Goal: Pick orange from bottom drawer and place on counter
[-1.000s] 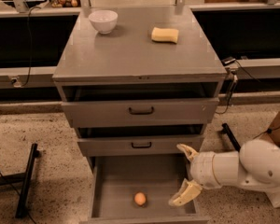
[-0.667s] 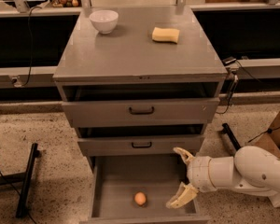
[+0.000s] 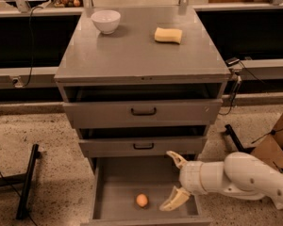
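The orange (image 3: 141, 200) is a small round ball lying on the grey floor of the open bottom drawer (image 3: 113, 192), near its front middle. My gripper (image 3: 173, 179) hangs over the drawer's right part, just right of the orange and apart from it. Its two cream fingers are spread wide, one near the middle drawer's front, the other low by the drawer's front, with nothing between them. The white arm reaches in from the right. The counter (image 3: 137, 55) is the flat grey cabinet top above.
A white bowl (image 3: 105, 20) and a yellow sponge (image 3: 168, 35) sit at the back of the counter. Two upper drawers with black handles (image 3: 143, 111) are slightly ajar. A black stand (image 3: 27, 180) lies on the floor at left, a cardboard box (image 3: 273, 142) at right.
My gripper and arm have moved left over the open bottom drawer, closer to the orange. The orange has not moved.
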### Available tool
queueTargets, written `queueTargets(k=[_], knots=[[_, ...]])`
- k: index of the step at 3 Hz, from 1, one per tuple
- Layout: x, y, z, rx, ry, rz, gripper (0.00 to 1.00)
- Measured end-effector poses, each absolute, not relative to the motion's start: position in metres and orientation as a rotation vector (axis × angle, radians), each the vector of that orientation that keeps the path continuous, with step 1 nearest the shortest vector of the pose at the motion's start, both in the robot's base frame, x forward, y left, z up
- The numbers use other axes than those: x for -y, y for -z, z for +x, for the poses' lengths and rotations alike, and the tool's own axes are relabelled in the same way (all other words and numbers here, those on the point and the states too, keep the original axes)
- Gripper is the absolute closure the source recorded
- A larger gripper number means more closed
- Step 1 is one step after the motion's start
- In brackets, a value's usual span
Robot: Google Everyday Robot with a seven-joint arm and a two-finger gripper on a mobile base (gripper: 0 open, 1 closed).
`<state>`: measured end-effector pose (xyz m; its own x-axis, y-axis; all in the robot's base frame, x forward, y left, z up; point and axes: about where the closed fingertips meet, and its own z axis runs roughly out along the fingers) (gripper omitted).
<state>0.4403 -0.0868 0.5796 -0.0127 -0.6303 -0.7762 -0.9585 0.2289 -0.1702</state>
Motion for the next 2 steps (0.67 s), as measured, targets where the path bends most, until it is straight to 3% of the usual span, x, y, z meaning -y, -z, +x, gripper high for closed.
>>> queueTargets(k=[2], knots=[[0.05,-0.438,0.46,-1.786,-0.67,-1.437,0.0]])
